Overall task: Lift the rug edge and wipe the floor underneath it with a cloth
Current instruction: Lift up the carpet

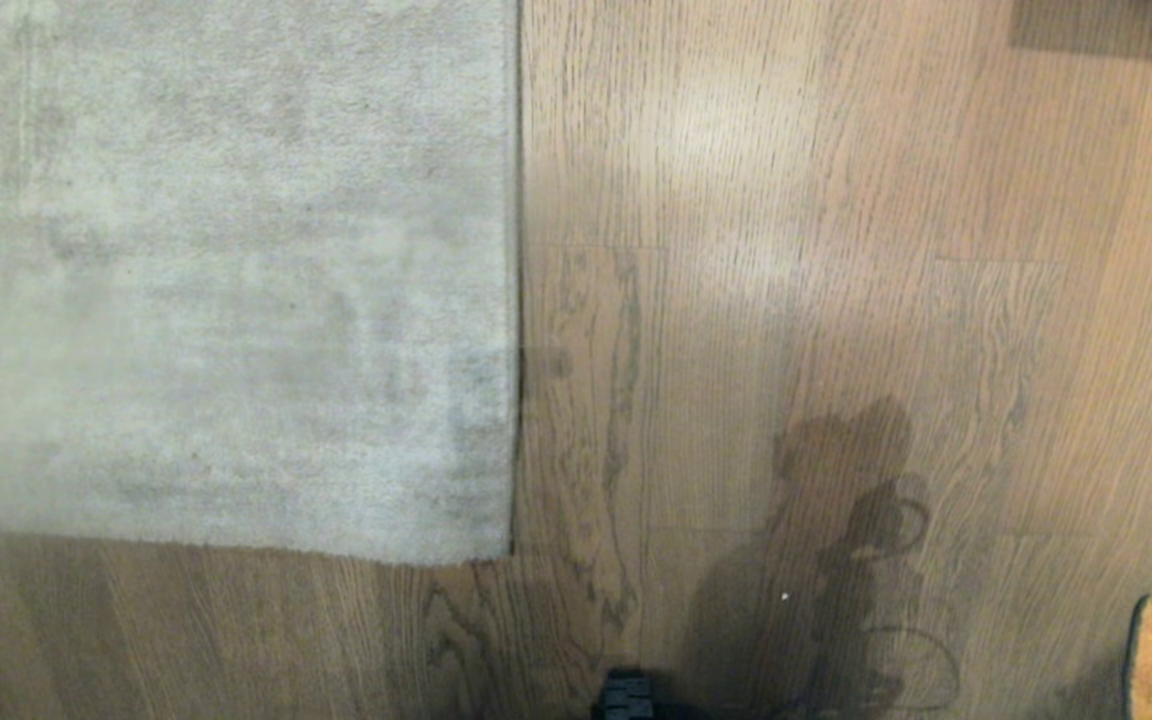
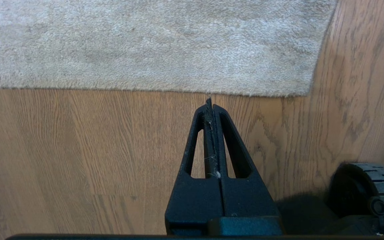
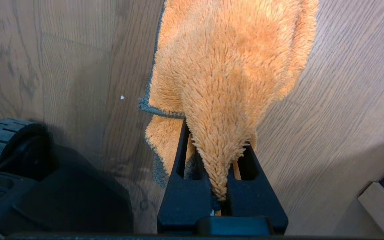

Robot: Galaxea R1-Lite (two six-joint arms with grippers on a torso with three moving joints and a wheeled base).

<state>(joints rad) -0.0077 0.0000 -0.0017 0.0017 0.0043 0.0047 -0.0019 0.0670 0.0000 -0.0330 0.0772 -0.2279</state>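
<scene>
Light: soft and warm, making a pale shiny patch glow on the floor (image 1: 736,150) | Shadows: a dark robot-shaped shadow (image 1: 836,560) is lying on the planks, another is sitting by the wheel (image 3: 8,140) | Sharpness: head view is looking a bit hazy, the rug (image 1: 216,270) blotchy; the cloth (image 3: 232,66) fuzz is showing sharp

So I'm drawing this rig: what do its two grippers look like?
Both the left gripper and the right gripper are matte black, with two long tapering fingers pierced by long slots, on a blocky black base. No markings or cables show.
</scene>
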